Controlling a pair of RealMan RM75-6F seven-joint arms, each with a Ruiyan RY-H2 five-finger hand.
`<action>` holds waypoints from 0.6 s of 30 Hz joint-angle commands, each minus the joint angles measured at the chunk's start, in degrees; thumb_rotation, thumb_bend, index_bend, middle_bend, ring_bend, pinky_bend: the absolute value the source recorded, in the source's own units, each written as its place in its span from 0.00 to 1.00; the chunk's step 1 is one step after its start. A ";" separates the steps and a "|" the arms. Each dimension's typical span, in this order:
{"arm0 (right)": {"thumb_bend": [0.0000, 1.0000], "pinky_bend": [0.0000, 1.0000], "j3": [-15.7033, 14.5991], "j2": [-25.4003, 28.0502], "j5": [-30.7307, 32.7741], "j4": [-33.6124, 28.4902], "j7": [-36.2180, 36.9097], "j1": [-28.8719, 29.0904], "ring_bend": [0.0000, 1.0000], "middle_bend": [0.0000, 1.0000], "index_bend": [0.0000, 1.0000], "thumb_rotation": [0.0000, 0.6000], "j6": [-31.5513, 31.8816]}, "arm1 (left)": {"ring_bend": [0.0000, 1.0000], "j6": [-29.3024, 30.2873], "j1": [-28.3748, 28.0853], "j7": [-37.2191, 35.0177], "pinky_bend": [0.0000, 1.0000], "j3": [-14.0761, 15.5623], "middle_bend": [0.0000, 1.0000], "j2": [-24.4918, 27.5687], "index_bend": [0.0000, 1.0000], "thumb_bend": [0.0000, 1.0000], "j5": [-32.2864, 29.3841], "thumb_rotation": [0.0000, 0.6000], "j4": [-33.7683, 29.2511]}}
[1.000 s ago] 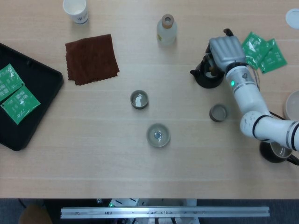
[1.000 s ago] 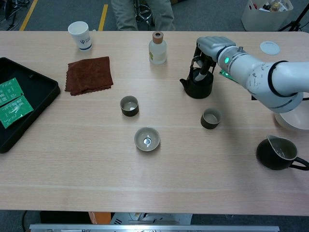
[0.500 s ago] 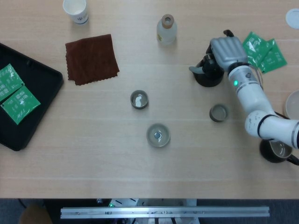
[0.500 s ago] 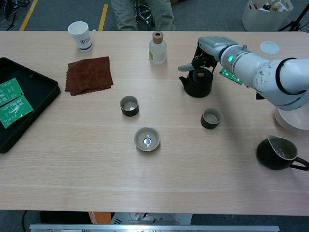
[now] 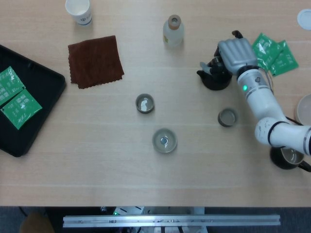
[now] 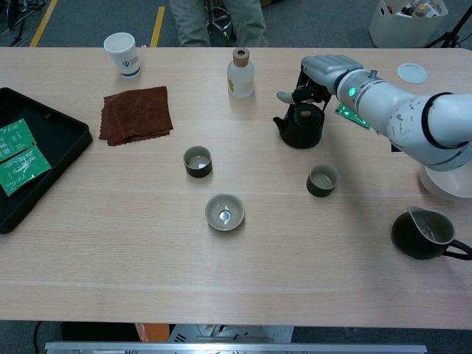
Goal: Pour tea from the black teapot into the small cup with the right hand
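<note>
The black teapot (image 5: 216, 79) (image 6: 299, 128) stands on the table at the right, its spout pointing left. My right hand (image 5: 235, 52) (image 6: 324, 72) is right above it, fingers curled down at its top handle and the thumb sticking out to the left over the spout. How firmly it grips the handle is hidden by the hand itself. A small dark cup (image 5: 227, 117) (image 6: 322, 180) stands just in front of the teapot. A second small cup (image 5: 145, 103) (image 6: 198, 161) stands near the table's middle. The left hand does not show.
A shallow bowl (image 5: 164, 140) sits in front of the middle cup. A dark pitcher (image 6: 424, 234) and a white bowl (image 6: 445, 184) stand at the right edge. A bottle (image 5: 173, 30), brown cloth (image 5: 95, 60), paper cup (image 5: 79, 10), black tray (image 5: 34, 116) and green packets (image 5: 274, 52) lie around.
The right hand's thumb swung out to the left of the teapot and still sticks out over the spout. The teapot has stayed in place on the table.
</note>
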 commanded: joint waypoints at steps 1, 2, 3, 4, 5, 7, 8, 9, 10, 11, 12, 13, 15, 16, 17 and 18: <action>0.43 0.09 -0.06 -0.16 -0.53 0.10 0.24 0.00 0.75 0.89 0.86 0.31 0.19 | 0.17 -0.01 -0.01 -0.06 0.08 0.00 0.25 -0.01 0.25 0.29 0.01 1.00 0.04; 0.43 0.09 -0.10 -0.19 -0.63 0.19 0.27 0.01 0.75 0.89 0.86 0.31 0.18 | 0.17 0.00 -0.01 -0.08 0.08 0.00 0.25 -0.01 0.25 0.29 0.02 1.00 0.07; 0.44 0.09 -0.15 -0.30 -0.80 0.33 0.31 0.01 0.75 0.89 0.86 0.31 0.28 | 0.17 0.01 -0.03 -0.06 0.08 -0.01 0.25 -0.01 0.25 0.29 0.05 1.00 0.11; 0.44 0.09 -0.18 -0.36 -0.92 0.40 0.34 0.00 0.75 0.89 0.86 0.31 0.36 | 0.17 0.00 -0.04 -0.07 0.08 -0.01 0.25 -0.01 0.25 0.29 0.07 1.00 0.12; 0.44 0.09 -0.20 -0.42 -1.00 0.46 0.39 -0.02 0.75 0.89 0.86 0.31 0.39 | 0.17 -0.01 -0.05 -0.11 0.08 0.00 0.25 0.00 0.25 0.29 0.09 1.00 0.13; 0.44 0.09 -0.28 -0.53 -1.24 0.61 0.38 -0.01 0.75 0.89 0.86 0.31 0.49 | 0.17 0.02 -0.05 -0.15 0.08 -0.01 0.25 -0.01 0.25 0.29 0.08 1.00 0.21; 0.45 0.09 -0.37 -0.55 -1.37 0.66 0.30 0.01 0.75 0.89 0.86 0.31 0.52 | 0.17 0.01 -0.04 -0.19 0.08 -0.01 0.25 -0.01 0.25 0.29 0.08 1.00 0.24; 0.45 0.09 -0.45 -0.59 -1.48 0.71 0.21 0.02 0.75 0.89 0.86 0.31 0.59 | 0.17 -0.01 -0.04 -0.23 0.08 0.00 0.25 0.00 0.25 0.29 0.08 1.00 0.27; 0.46 0.09 -0.49 -0.63 -1.61 0.77 0.09 0.06 0.75 0.89 0.85 0.31 0.72 | 0.17 -0.02 -0.04 -0.26 0.08 0.02 0.25 0.00 0.25 0.29 0.09 1.00 0.31; 0.48 0.09 -0.59 -0.65 -1.72 0.81 -0.12 0.12 0.75 0.89 0.85 0.33 0.87 | 0.17 -0.03 -0.04 -0.28 0.08 0.03 0.25 0.00 0.25 0.29 0.09 1.00 0.32; 0.50 0.09 -0.78 -0.70 -1.92 0.87 -0.53 0.19 0.75 0.89 0.85 0.34 1.20 | 0.17 0.00 -0.02 -0.33 0.08 0.05 0.25 0.01 0.25 0.29 0.12 1.00 0.34; 0.53 0.09 -0.77 -0.74 -2.02 0.82 -0.59 0.20 0.75 0.88 0.85 0.36 1.37 | 0.17 0.03 0.00 -0.39 0.08 0.07 0.25 0.02 0.25 0.29 0.15 1.00 0.36; 0.56 0.09 -0.64 -0.64 -2.02 0.54 -0.62 0.23 0.75 0.88 0.85 0.38 1.45 | 0.17 0.09 0.03 -0.51 0.08 0.09 0.25 0.04 0.25 0.29 0.20 1.00 0.40; 0.59 0.09 -0.70 -0.56 -2.25 0.38 -0.84 0.26 0.75 0.88 0.85 0.40 1.70 | 0.17 0.14 0.06 -0.54 0.08 0.10 0.25 0.05 0.25 0.29 0.23 1.00 0.44; 0.61 0.09 -0.80 -0.51 -2.45 0.25 -1.06 0.29 0.75 0.88 0.85 0.43 1.89 | 0.17 0.16 0.06 -0.59 0.08 0.11 0.25 0.07 0.25 0.29 0.27 1.00 0.44; 0.62 0.09 -0.87 -0.42 -2.51 0.03 -1.23 0.30 0.74 0.88 0.85 0.44 1.98 | 0.17 0.22 0.07 -0.64 0.08 0.12 0.25 0.09 0.25 0.29 0.32 1.00 0.42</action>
